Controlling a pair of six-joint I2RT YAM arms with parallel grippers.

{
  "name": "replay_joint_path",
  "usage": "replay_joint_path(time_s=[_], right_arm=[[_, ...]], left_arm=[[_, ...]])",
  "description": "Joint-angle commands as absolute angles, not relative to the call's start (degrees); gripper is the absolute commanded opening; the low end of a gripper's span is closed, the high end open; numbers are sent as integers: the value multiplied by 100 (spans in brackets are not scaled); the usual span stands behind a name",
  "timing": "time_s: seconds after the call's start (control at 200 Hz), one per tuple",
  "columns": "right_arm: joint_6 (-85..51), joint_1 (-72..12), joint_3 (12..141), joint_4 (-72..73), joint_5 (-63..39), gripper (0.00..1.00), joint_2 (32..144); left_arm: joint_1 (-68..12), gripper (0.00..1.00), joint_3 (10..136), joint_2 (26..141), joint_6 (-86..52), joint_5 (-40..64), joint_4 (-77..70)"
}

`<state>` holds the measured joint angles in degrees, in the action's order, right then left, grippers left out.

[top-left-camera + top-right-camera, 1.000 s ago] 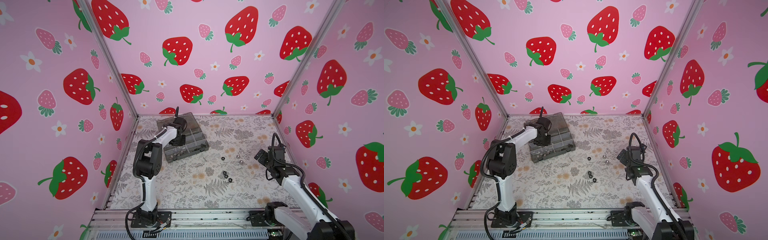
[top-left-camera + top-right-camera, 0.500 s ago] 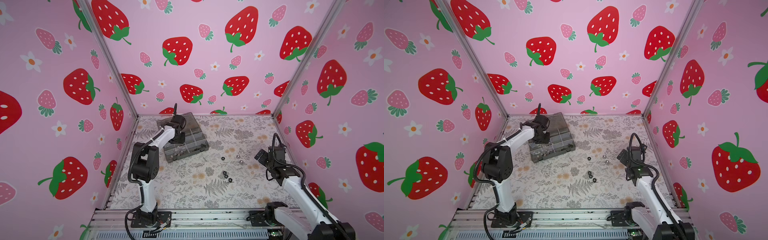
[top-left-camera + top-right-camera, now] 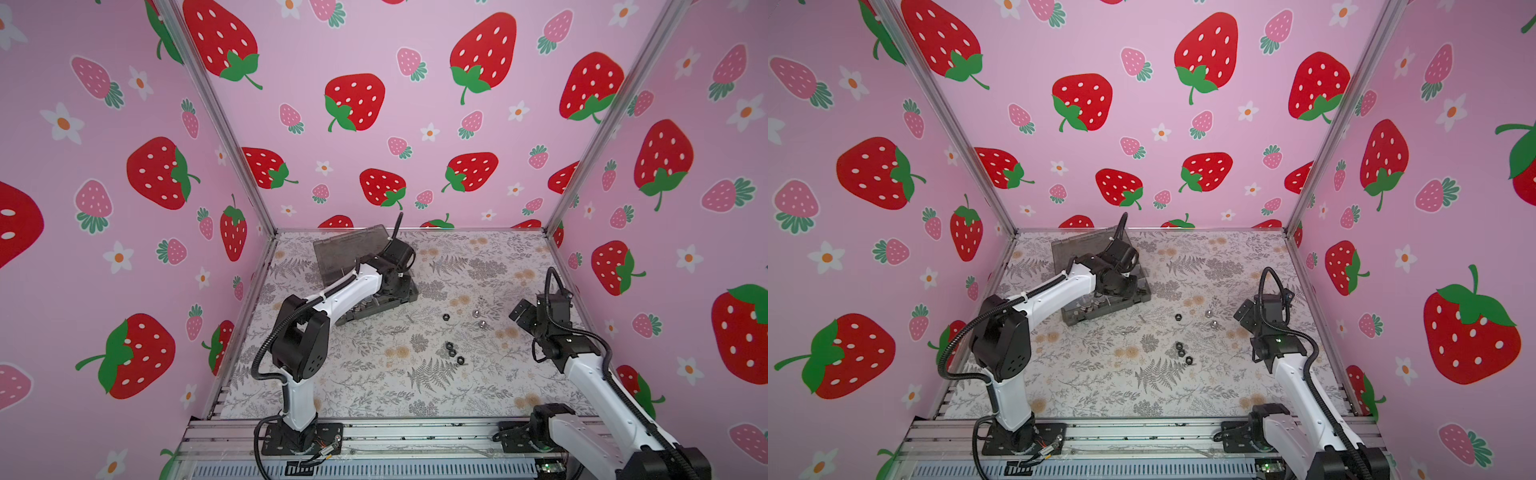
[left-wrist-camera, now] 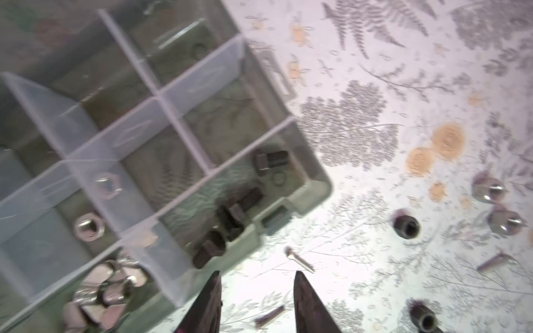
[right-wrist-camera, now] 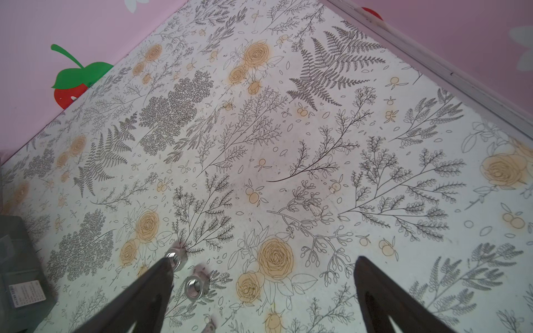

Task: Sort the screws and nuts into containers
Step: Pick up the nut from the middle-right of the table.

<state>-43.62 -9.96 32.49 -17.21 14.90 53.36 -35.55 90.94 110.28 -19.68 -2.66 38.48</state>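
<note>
You are hovering the left gripper over the near corner of the organiser box, its fingers narrowly apart and gripping nothing. The nearest thin silver screw is lying on the desk just beside the box. In both top views it is sitting at about 5 o'clock from that gripper, its long axis slanting across the finger gap.

The right gripper, fingers wide and empty, is waiting nearer the two cap nuts.

Loose on the desk, you are facing four black hex nuts and, blur permitting, three silver screws. Four black bolts are lying in one compartment.
</note>
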Motion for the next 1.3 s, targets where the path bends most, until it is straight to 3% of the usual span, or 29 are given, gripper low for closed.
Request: replay_joint_path(time_s=[0.0,0.285,0.665,1.296], right_arm=[[-4402,-968,3276,-1808,1496,100,5331],[-4487,-964,3296,-2104,1741,100,5263],[-4586,-964,3278,-2202,1925,100,5038],[-4579,-967,3248,-2149,1890,100,5047]], left_arm=[[-3970,43,9734,11414,-2172,22,3583],[-4909,41,11764,12947,-2275,227,4105],[-5162,40,13391,14358,-2189,390,4437],[-5482,48,14152,15183,-1423,84,4538]])
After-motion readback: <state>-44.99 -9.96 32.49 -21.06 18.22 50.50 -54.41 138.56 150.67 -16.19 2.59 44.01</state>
